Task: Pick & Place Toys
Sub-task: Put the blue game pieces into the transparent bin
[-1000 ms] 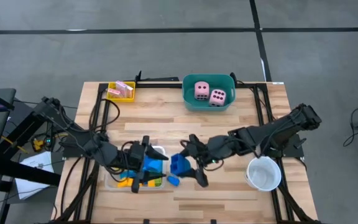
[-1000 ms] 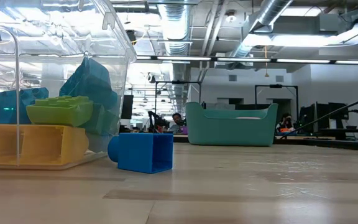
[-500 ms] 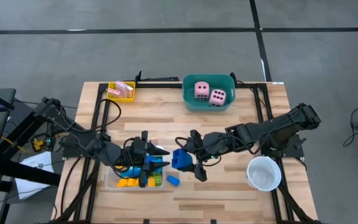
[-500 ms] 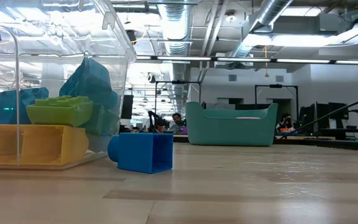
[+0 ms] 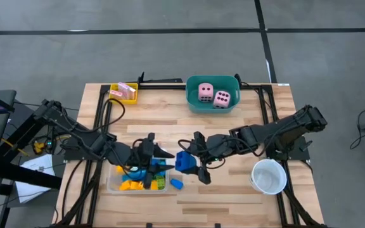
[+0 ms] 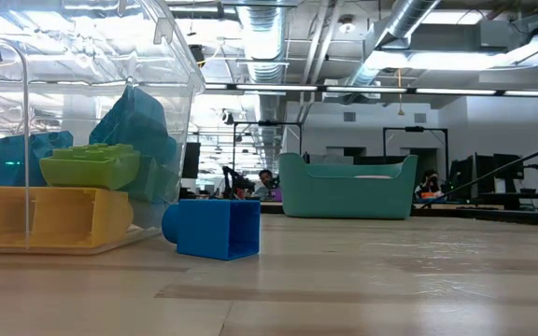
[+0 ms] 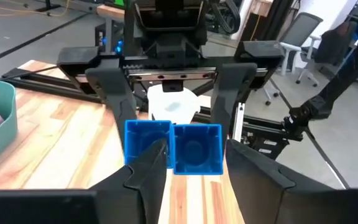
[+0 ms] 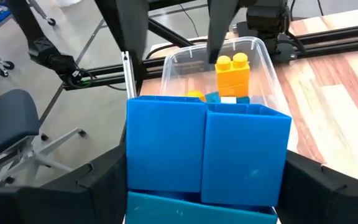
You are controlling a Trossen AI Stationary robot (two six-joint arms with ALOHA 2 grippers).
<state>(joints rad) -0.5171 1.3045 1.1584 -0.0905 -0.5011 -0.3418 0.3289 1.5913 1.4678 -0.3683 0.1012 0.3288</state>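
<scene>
Block (image 5: 183,162), blue, clamped in right gripper (image 5: 191,163) just beside clear tray (image 5: 111,185), its rim facing; left gripper (image 5: 156,159) partly open over tray.

No readable text, labels, brands or numbers anywhere (the pink dice (image 5: 213,95) carry only dark dots).

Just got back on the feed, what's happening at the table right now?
The right gripper is shut on a large blue block, held just beside the clear tray, which already holds yellow, blue and green blocks. The left gripper is open above the tray, its fingers facing that block. One small blue block lies loose on the table next to the tray. Two pink dice sit in the teal tub, and the white cup stands by the right arm.
</scene>
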